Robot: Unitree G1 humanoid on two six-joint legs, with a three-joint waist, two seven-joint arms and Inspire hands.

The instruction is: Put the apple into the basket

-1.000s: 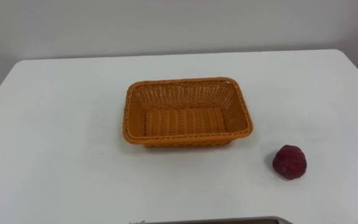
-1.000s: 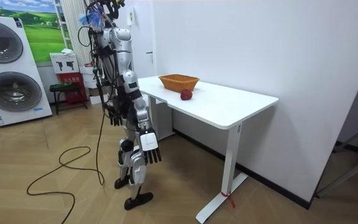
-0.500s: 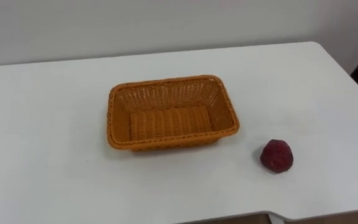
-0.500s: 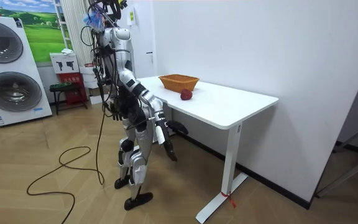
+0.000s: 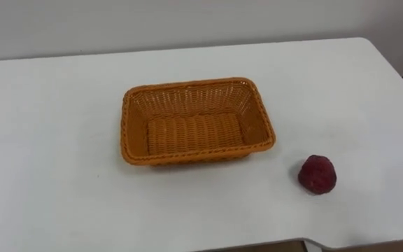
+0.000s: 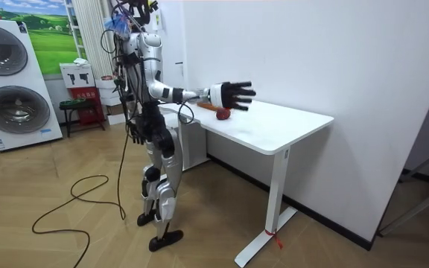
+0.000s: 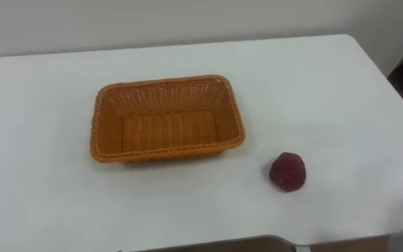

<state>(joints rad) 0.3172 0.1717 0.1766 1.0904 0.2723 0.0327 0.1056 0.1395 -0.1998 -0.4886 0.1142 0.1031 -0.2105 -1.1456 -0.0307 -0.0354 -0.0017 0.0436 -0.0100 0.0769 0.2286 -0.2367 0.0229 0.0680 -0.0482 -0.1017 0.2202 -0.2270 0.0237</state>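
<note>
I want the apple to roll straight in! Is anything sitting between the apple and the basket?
No. In the left eye view, the stretch of white table between the apple and the basket is bare, and the two sit apart.

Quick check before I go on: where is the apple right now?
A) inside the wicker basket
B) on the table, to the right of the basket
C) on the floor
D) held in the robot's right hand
B: the apple lies on the white table, to the right of the basket and not touching it. The basket holds nothing, and the right hand is open in the air by the table, also holding nothing.
</note>
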